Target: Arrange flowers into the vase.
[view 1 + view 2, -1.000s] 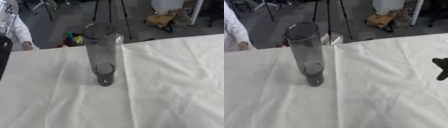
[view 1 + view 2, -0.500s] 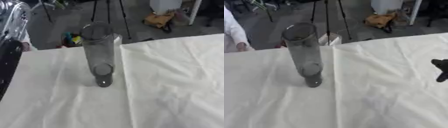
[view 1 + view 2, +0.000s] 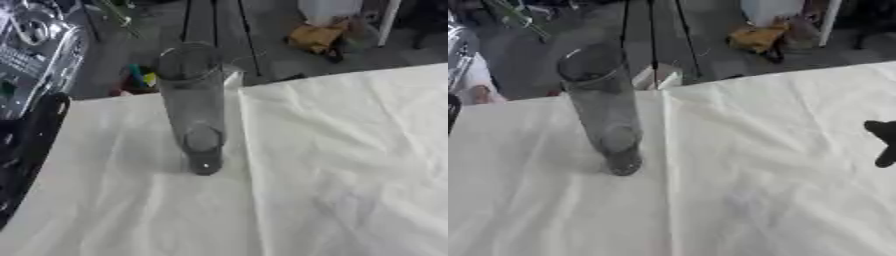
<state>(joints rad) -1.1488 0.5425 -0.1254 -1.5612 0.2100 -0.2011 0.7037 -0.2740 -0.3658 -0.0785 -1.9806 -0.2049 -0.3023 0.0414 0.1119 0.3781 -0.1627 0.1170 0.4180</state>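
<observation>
1. Vase [image 3: 194, 107]: we see a tall clear glass cylinder standing upright on the table [image 3: 350, 165], left of centre and toward the far edge, its thick base resting on the white cloth [image 3: 763, 200].
2. We find nothing inside the vase, and we can make out no flower lying on the cloth.
3. At the left edge of the left eye view, a black arm [image 3: 31, 145] with a silver joint above it fills the side of the picture. Half a second ago it took up less of that edge, and a second ago only a bit of it showed, beside a person in white.
4. We cannot see the left hand itself, so we cannot tell how its fingers stand.
5. At the right edge of the right eye view, a small black shape shows over the cloth: part of the right hand [image 3: 883, 142], well apart from the vase. We cannot tell whether its fingers are apart or together.
6. That black shape sits at much the same spot as in both earlier pictures.
7. The vase has kept its place on the cloth through the last second; the slight shift of the whole scene looks like the head moving.
8. Beyond the far edge of the table we see a dark floor with tripod legs [image 3: 214, 30].
</observation>
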